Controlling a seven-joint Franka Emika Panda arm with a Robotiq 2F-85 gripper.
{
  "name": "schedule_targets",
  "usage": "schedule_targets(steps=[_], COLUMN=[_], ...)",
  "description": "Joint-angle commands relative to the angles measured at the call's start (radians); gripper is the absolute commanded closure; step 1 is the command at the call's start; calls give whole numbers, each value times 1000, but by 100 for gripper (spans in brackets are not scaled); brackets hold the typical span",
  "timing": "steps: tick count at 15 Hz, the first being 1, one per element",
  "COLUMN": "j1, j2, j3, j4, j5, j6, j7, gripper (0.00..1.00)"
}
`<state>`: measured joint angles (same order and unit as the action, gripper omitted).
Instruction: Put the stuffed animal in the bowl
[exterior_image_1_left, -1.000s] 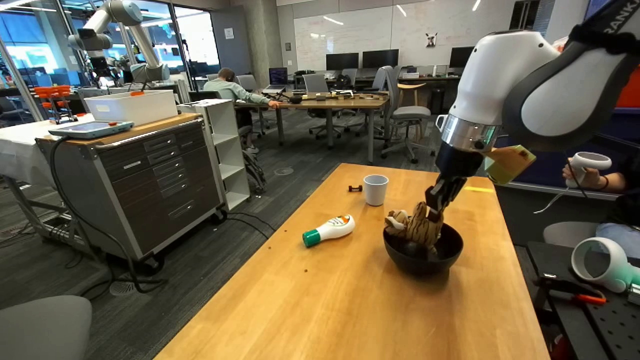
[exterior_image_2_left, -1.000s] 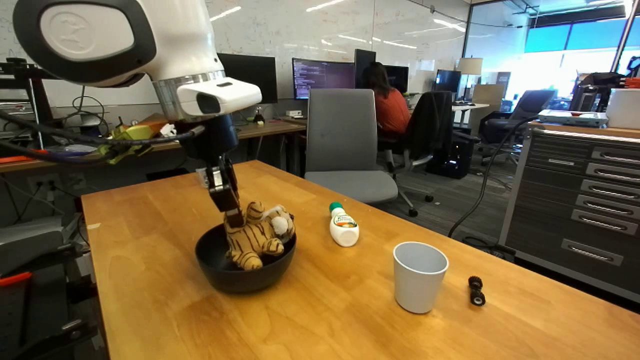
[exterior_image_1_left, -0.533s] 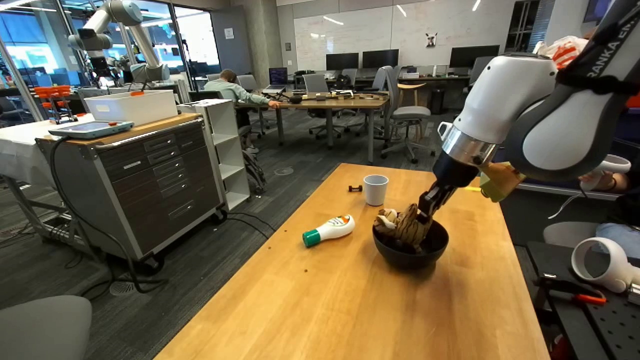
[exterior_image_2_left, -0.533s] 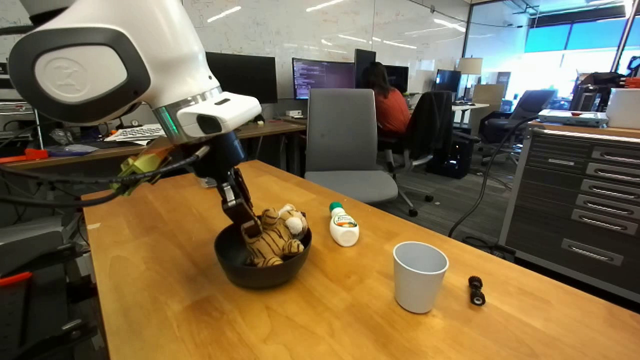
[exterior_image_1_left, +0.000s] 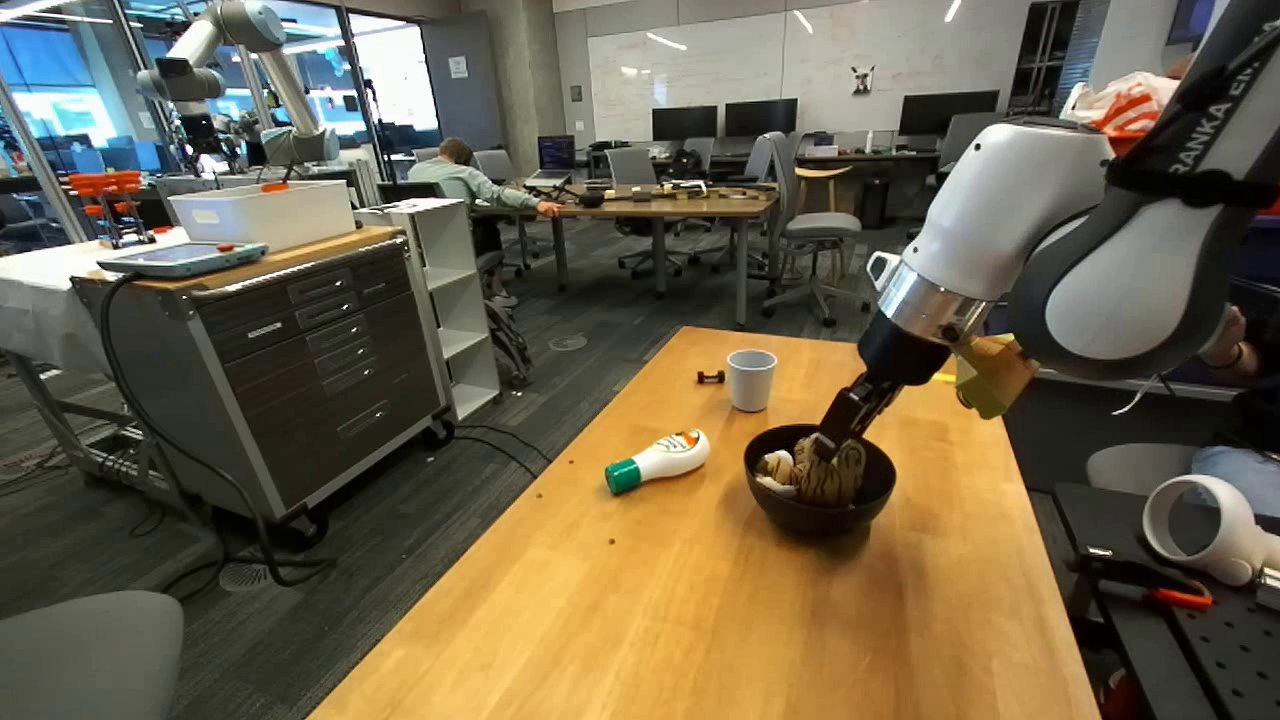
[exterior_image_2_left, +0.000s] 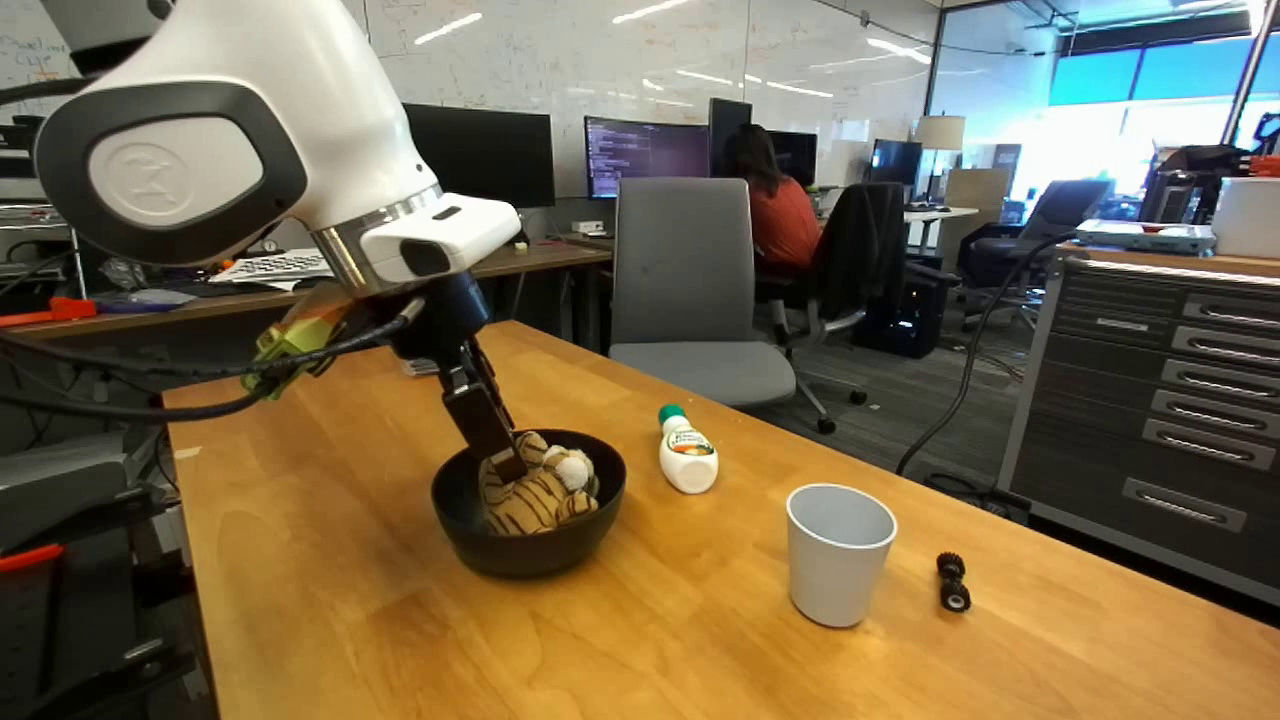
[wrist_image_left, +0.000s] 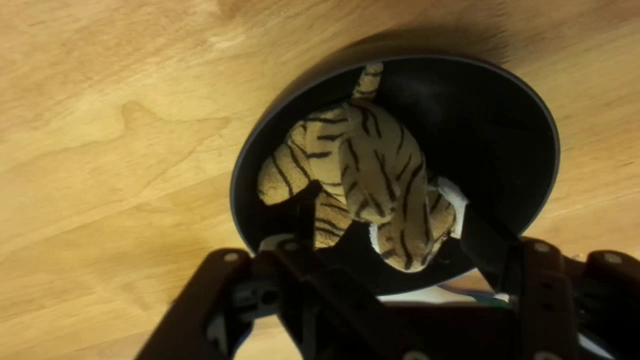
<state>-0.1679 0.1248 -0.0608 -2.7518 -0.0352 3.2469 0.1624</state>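
Observation:
The stuffed animal (wrist_image_left: 370, 155), tan with dark stripes, lies inside the black bowl (wrist_image_left: 485, 125). In both exterior views the toy (exterior_image_2_left: 540, 500) rests below or about level with the rim of the bowl (exterior_image_2_left: 530, 555), which stands upright on the table. My gripper (wrist_image_left: 390, 200) reaches down into the bowl from above, tilted. Its fingers stand wide apart, one on each side of the toy, and dark gaps show beside the toy's body. In an exterior view the fingertips (exterior_image_1_left: 828, 446) are low at the toy's back; the far finger is mostly hidden there.
A white bottle with a green cap (exterior_image_1_left: 660, 460) lies on its side near the bowl. A white cup (exterior_image_2_left: 838, 560) stands upright, with a small black dumbbell-shaped object (exterior_image_2_left: 953, 582) beside it. A grey chair (exterior_image_2_left: 690, 280) is close to the table's edge.
Over the last second the bowl and toy have shifted across the table with the gripper. In the last half second the fingers have opened and the toy has sunk lower in the bowl.

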Motion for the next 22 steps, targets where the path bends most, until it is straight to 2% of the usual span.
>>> schedule_targets(steps=[1, 6, 8, 10, 12, 14, 15, 16, 19, 22], j1=[-91, -217, -261, -300, -313, -301, -301, -151, -118, -101], j2=[-42, -75, -92, -110, -162, -248, -297, -336, -447, -523], j3=[129, 341, 411, 483, 521, 488, 459, 279, 144, 62], j4=[1, 5, 5, 6, 7, 9, 2, 9, 47, 87], j5=[-6, 16, 21, 75, 215, 327, 321, 281, 135, 24], j6=[-11, -29, -71, -158, -305, -464, -537, -609, -828, -973], j7=[23, 87, 100, 55, -66, -187, -205, -196, -157, -158], gripper=[0, 0, 1, 0, 0, 0, 0, 0, 0, 0])
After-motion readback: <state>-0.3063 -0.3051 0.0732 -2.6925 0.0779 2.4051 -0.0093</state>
